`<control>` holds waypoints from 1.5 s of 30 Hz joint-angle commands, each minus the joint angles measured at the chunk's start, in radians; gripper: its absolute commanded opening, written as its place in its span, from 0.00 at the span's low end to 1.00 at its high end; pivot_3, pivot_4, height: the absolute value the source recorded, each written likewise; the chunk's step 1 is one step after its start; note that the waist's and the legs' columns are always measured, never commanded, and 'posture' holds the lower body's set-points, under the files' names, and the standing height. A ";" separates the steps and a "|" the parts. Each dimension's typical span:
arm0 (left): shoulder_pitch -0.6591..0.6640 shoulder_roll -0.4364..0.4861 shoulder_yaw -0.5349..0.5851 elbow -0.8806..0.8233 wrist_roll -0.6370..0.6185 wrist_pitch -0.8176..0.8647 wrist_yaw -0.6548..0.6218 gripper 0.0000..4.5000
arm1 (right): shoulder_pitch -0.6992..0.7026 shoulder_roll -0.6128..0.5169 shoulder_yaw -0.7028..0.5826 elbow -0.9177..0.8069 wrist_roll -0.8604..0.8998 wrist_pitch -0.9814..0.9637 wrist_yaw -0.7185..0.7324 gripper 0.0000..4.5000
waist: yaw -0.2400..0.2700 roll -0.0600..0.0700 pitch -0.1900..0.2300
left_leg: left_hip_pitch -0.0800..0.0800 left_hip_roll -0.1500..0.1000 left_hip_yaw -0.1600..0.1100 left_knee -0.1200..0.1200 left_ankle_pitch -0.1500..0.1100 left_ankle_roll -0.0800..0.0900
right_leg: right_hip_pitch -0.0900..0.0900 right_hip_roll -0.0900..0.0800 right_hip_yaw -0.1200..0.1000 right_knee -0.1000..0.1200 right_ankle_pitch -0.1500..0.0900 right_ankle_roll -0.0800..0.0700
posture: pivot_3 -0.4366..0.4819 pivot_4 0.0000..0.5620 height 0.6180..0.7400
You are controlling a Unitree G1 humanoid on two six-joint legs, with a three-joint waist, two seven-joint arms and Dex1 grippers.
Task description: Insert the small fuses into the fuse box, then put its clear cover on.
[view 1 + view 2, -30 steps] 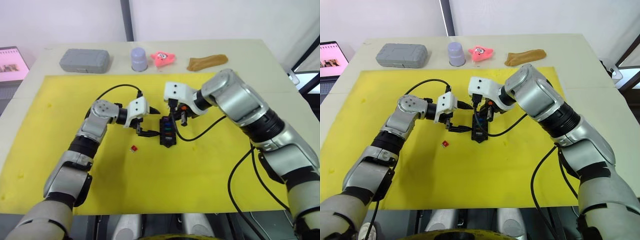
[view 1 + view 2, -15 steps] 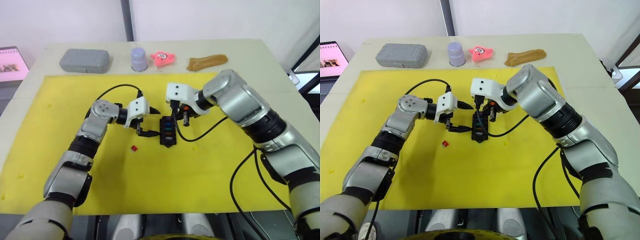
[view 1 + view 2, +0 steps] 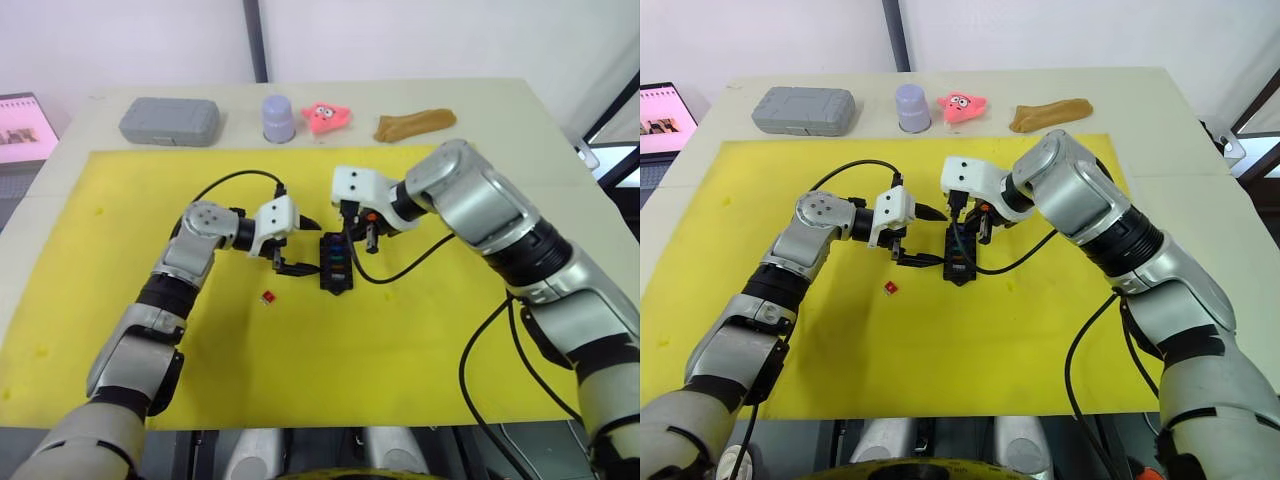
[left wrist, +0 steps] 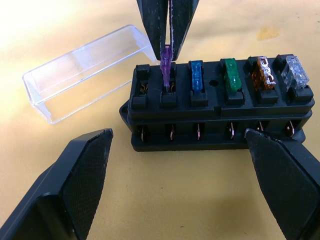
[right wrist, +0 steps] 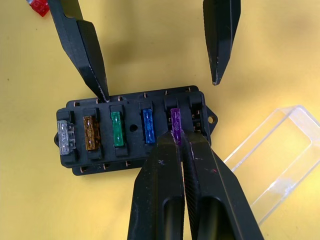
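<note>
The right gripper point(image 5: 176, 142) is pinching a purple fuse point(image 5: 174, 121) into the fuse box point(image 4: 217, 115); the left gripper point(image 4: 185, 150) is spreading wide beside it, clear cover point(image 4: 85, 70) lying alongside.

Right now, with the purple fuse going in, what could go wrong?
The right gripper pinches the purple fuse above its slot in the fuse box; off line, its blades could jam. The open left gripper is beside the box without holding it, so it might slide. The clear cover lies close behind and could get knocked.
</note>
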 commanded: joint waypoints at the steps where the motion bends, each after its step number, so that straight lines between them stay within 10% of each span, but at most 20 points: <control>1: -0.005 0.005 0.010 -0.025 -0.001 0.001 0.000 0.98 | -0.013 0.004 -0.019 -0.024 0.004 -0.003 -0.002 0.00 | 0.000 0.000 0.000 | 0.000 0.000 0.000 0.000 0.000 0.000 | 0.000 0.000 0.000 0.000 0.000 0.000 | 0.48 0.27 1.00; 45: 0.002 0.002 0.008 -0.036 -0.001 0.004 0.007 0.98 | 0.020 0.025 0.066 0.045 -0.112 -0.083 -0.001 0.00 | 0.000 0.000 -0.002 | 0.003 0.000 0.000 0.001 0.000 0.000 | 0.002 0.000 0.000 0.002 0.000 0.000 | 0.48 0.27 1.00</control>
